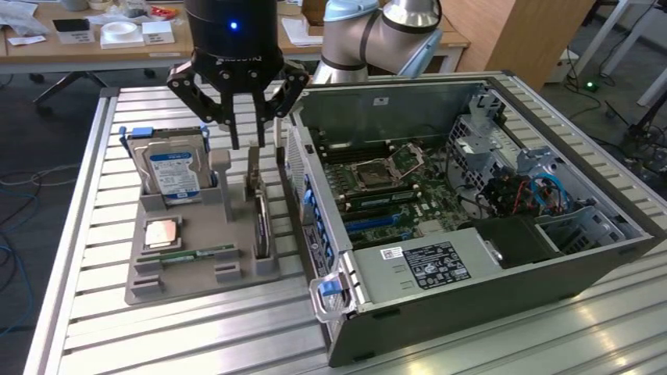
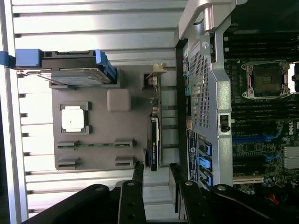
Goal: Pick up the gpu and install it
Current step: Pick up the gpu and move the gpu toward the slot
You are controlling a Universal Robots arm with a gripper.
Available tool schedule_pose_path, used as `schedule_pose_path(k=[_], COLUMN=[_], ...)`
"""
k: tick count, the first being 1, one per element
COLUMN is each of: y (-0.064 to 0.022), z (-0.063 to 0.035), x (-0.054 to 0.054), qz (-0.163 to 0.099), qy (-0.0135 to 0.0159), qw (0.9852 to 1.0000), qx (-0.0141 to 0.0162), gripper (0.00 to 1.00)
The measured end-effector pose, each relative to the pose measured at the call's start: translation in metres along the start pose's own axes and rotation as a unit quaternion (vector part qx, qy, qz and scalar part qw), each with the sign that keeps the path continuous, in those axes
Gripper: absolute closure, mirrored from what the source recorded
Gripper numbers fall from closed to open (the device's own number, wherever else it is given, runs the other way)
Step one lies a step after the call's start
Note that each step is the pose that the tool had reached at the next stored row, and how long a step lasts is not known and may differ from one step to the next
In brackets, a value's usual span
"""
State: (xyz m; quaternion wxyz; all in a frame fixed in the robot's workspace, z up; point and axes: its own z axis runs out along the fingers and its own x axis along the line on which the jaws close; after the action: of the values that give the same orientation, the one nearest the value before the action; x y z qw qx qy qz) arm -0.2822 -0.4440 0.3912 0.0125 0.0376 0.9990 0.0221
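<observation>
your gpu (image 1: 259,223) stands on its edge in a slot of the grey holder tray (image 1: 203,283), along the tray's side nearest the open computer case (image 1: 448,273). it is not in the case. the gripper (image 1: 256,133) hangs directly above the card with its fingers (image 1: 236,117) spread apart and nothing between them. in the wrist view the two tips sit one to each side of the card's line. you cannot tell whether they reach its top edge.

on the same tray, the hard drive (image 1: 172,168) with its blue-white label stands upright at the far end, on the exterior view's left. a processor chip (image 1: 159,232) lies flat below it, and a memory stick (image 1: 193,254) rests across two low supports. the case lies on its side just beside the tray, its motherboard (image 1: 380,191) exposed. tray and case both sit on the slatted metal table (image 1: 89,328).
</observation>
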Motion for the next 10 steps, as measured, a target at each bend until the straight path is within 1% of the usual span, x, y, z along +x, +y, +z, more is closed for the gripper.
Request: schedule_pose_path(k=[10], y=[-0.0008], z=[0.0177], x=[0.000], qz=[0.000], qy=[0.0000], qw=[1.0000], qx=[-0.0003], gripper=[0.64])
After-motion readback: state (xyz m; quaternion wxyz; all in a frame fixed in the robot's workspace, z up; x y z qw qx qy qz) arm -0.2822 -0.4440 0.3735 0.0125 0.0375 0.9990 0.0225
